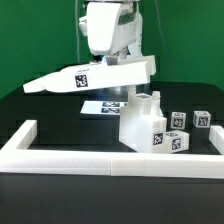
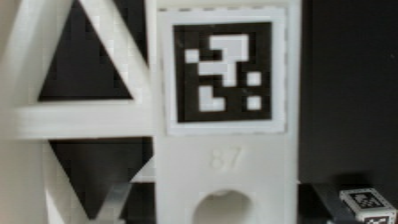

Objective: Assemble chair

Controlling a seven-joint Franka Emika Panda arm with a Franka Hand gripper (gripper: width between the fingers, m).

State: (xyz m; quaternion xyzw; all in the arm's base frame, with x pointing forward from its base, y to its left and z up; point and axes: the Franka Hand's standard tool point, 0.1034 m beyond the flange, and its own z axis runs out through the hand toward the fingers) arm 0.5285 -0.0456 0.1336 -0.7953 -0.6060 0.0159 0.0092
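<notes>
Low white wall [image 1: 110,160] edges the counter [image 1: 60,125] in front of me. Behind it stands a tagged block [image 1: 145,122] (small tagged cubes [image 1: 180,119] just beside it). Above, the gripper [image 1: 118,72] pinches a long tagged slab [image 1: 85,78], held aloft, sloping down toward the exterior view's left.

Exterior view: camera is off the arm [image 1: 108,30], in front of the surface [image 1: 45,112] and a little above it. It looks over the border wall [image 1: 100,160] toward the arm and a green backdrop [image 1: 30,40]. Mid range, whole work area in frame. Wrist view: camera is very near the tagged panel [image 2: 222,150], which fills the frame, slightly blurred. Overlap: that panel [image 1: 95,75], and likely one small tagged block [image 2: 359,195] at the frame's corner.
</notes>
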